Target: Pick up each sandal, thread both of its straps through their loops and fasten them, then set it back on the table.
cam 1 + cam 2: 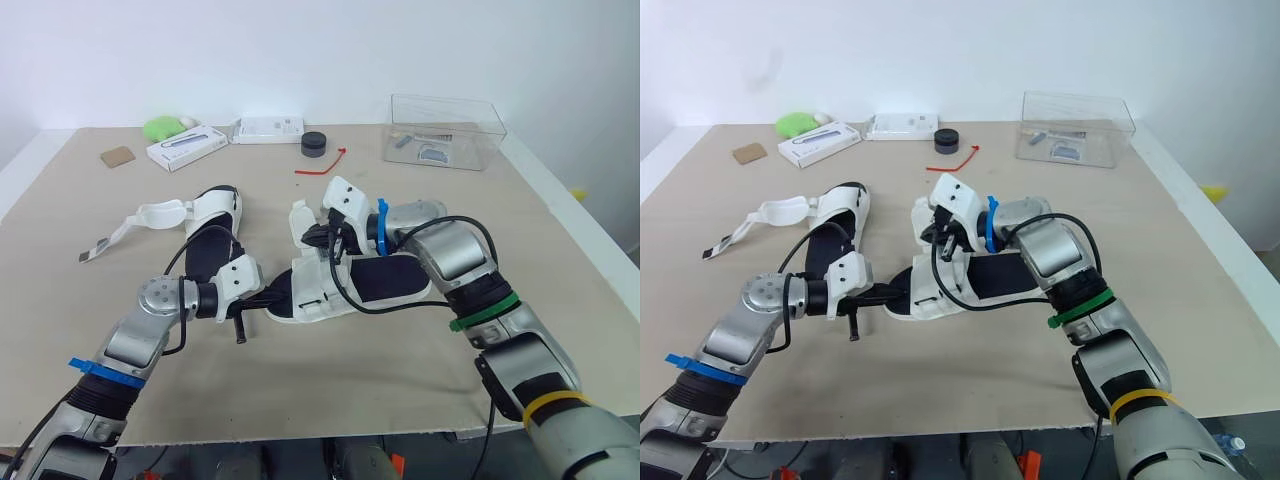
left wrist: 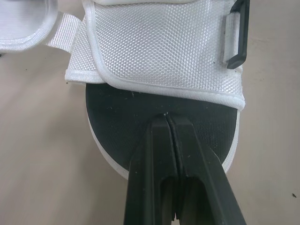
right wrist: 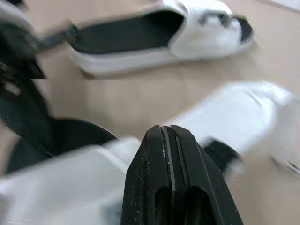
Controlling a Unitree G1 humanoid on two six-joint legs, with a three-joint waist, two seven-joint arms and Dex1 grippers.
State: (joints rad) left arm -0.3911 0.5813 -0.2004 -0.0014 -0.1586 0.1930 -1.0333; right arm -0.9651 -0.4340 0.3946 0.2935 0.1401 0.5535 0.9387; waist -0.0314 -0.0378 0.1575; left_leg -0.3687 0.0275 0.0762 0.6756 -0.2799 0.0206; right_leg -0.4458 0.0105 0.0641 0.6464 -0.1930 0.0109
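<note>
My left gripper (image 2: 167, 117) and right gripper (image 3: 166, 127), both shut and empty, sit at the near sandal (image 1: 385, 278). Beyond that sandal, the clear box (image 1: 470, 115) holds small items (image 1: 435, 153).

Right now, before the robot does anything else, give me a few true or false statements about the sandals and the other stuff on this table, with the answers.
1. A clear plastic box stands at the far right of the table. True.
2. Each gripper is on a different sandal. False: the far sandal lies untouched on the table, to the left of the near sandal.
3. The left gripper is shut, its tips on the near sandal's black footbed. True.
4. The red zip tie is inside the clear plastic box. False: it lies on the open table, left of the box.
5. The far sandal's strap lies open, spread out to the left. True.
</note>
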